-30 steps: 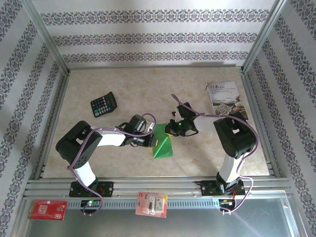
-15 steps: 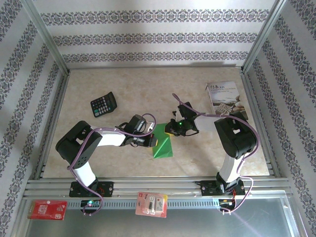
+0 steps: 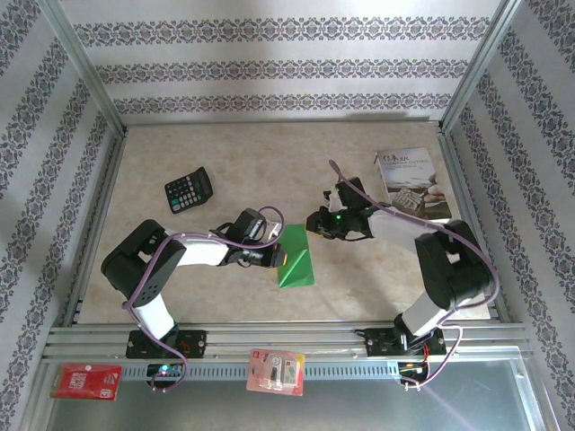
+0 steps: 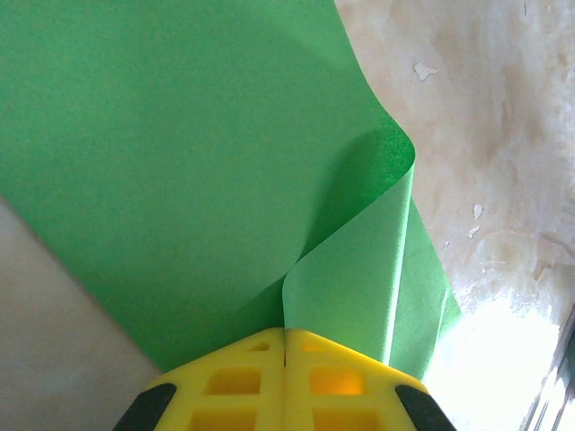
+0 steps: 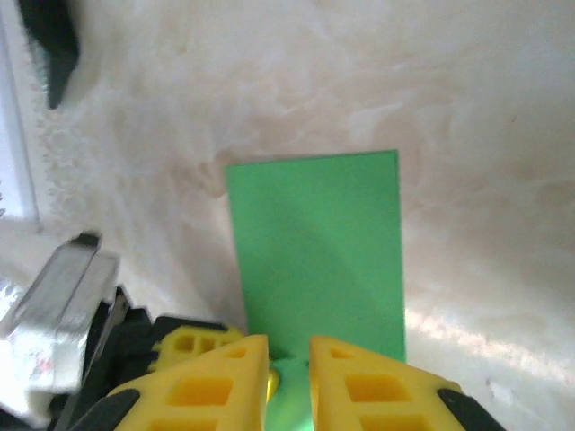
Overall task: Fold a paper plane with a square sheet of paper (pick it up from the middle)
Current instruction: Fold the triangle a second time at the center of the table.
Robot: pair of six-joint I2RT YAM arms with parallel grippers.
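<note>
Mid-fold: the left tool [image 4: 285, 334] is clamped tight on a lifted flap of the sheet [image 3: 297, 266], which lies near the desk's [image 3: 225, 148] middle. The right tool [image 5: 289, 348], jaws barely parted and seemingly empty, hovers at the sheet's far edge. Next, I judge, the crease needs pressing flat

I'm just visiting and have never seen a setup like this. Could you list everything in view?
thin bright green paper sheet: one, green, partly folded, table centre
black calculator: one, black, table's far left
white printed booklet: one, white, table's far right
red flat packet: one, red, near metal ledge, left
pink blister pack: one, pink, near ledge, centre
left gripper: one, yellow fingers, shut on the sheet
right gripper: one, yellow fingers, jaws slightly apart at the sheet's far end
</note>
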